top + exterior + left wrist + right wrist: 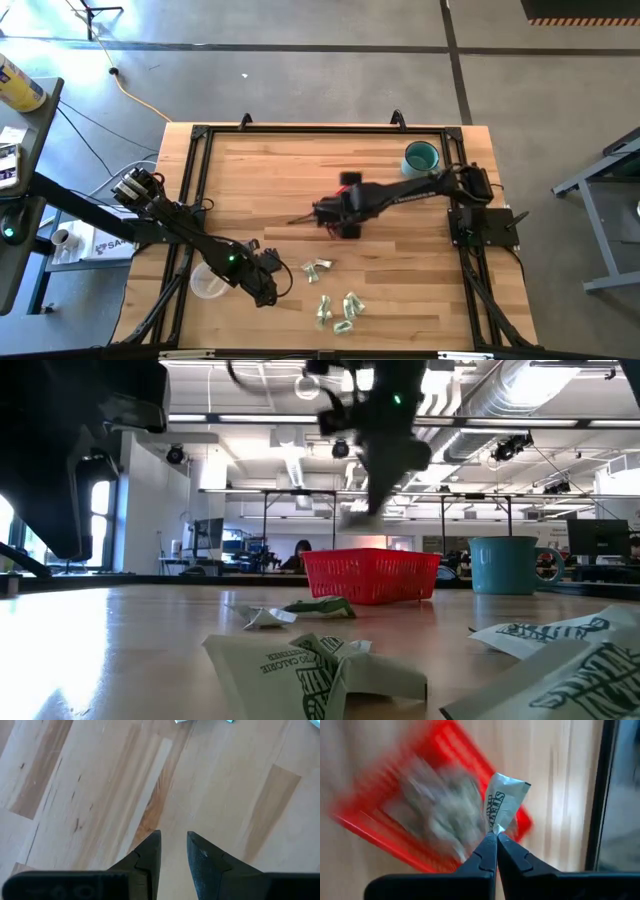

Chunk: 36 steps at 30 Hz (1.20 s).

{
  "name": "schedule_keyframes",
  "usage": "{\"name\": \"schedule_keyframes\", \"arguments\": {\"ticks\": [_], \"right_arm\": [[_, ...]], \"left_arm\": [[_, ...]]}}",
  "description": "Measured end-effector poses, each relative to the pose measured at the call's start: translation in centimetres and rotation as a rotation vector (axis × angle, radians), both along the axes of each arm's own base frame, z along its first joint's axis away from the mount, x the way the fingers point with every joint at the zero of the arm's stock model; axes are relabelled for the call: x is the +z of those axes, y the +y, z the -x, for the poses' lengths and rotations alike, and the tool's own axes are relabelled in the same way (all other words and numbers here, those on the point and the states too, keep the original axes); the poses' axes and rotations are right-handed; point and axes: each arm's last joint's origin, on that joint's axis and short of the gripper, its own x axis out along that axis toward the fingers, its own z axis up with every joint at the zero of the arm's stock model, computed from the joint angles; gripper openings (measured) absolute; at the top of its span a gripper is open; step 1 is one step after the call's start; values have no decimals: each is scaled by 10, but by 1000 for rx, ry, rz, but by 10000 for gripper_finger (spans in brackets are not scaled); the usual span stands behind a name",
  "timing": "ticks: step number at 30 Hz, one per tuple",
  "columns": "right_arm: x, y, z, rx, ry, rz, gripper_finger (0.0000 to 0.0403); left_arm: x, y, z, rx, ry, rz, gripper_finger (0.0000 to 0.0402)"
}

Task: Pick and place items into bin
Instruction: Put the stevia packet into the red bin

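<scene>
The red basket (370, 575) stands mid-table, with pale wrapped pieces blurred inside it (437, 812). My right gripper (496, 834) hangs over the basket, shut on one silvery-white wrapped piece (502, 805); in the high view the right gripper (335, 215) covers most of the basket. Several green and white pieces (335, 305) lie flat on the wood near the table's near edge, one apart (318, 267). My left gripper (265, 290) hovers to their left, slightly open over bare wood (174, 840), touching nothing. My right gripper pinches the wrapped piece by one crinkled corner (495, 827) between its two fingertips. The fingers point down from above. The piece is lifted clear and sticks out beyond the fingertips over the basket.
A teal mug (421, 158) stands at the far right corner, behind and right of the basket (503, 565). A clear plastic cup (207, 282) sits by the left arm near the left edge. A black frame (190, 180) borders the table. Bare wood lies between basket and loose pieces.
</scene>
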Motion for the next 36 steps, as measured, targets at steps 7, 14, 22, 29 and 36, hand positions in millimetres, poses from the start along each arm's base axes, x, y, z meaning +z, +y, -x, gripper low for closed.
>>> {"name": "schedule_keyframes", "arguments": {"ticks": [7, 14, 22, 29, 36], "right_arm": [[-18, -18, 1, -54, 5, -212, 47], [-1, 2, -7, 35, -60, -158, 195], [10, 49, 13, 206, 24, -77, 350], [-1, 87, 47, 178, 51, -94, 395], [-18, 108, 67, 119, 60, -107, 387]], "left_arm": [[1, 2, -1, 26, -50, -70, 127], [0, 9, -11, -62, -76, -81, 127], [-14, 20, -48, -469, -276, -211, 175], [-41, 39, -68, -634, -224, -222, 253], [-45, 50, -78, -709, -266, -199, 250]]}}
